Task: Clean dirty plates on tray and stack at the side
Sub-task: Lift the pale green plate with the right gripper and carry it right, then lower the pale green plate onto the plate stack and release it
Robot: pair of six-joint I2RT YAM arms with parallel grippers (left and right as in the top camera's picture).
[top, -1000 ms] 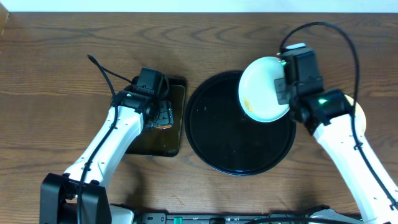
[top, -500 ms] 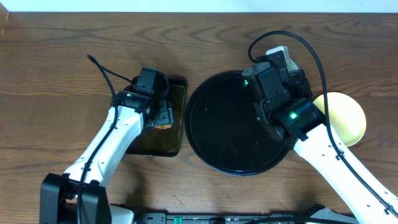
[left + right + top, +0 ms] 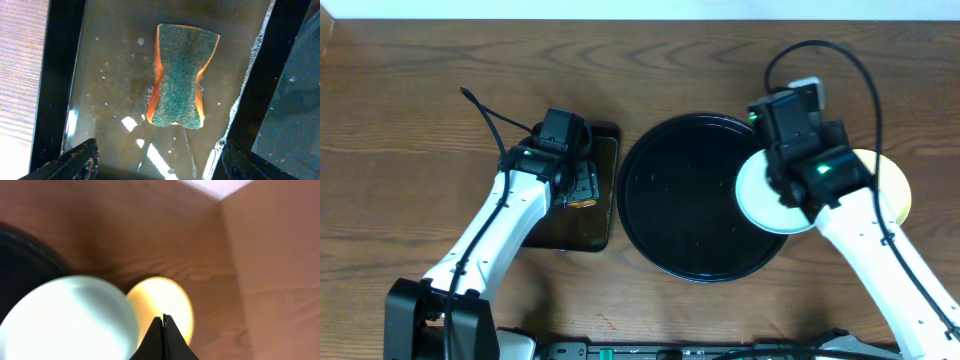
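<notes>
My right gripper (image 3: 782, 172) is shut, clear of a pale mint-blue plate (image 3: 758, 196), which lies on the right rim of the round black tray (image 3: 660, 205). In the right wrist view the plate (image 3: 65, 320) fills the lower left, and the gripper (image 3: 162, 316) shows its fingers pressed together. A pale yellow plate (image 3: 893, 186) lies on the table just right of the tray, and it shows beyond the fingers as the yellow plate (image 3: 167, 300). My left gripper (image 3: 160, 162) stands open above a sponge (image 3: 178, 83).
The sponge, green on top and orange below, lies in shallow water in a small rectangular dark tray (image 3: 605, 215) left of the round one. A pale wall or box (image 3: 275, 270) rises at the right of the right wrist view. Cables loop over both arms.
The mint-blue plate has gone from a tilted hold above the tray's far right part down and right to the tray's right rim, now level. The left arm has not moved.
</notes>
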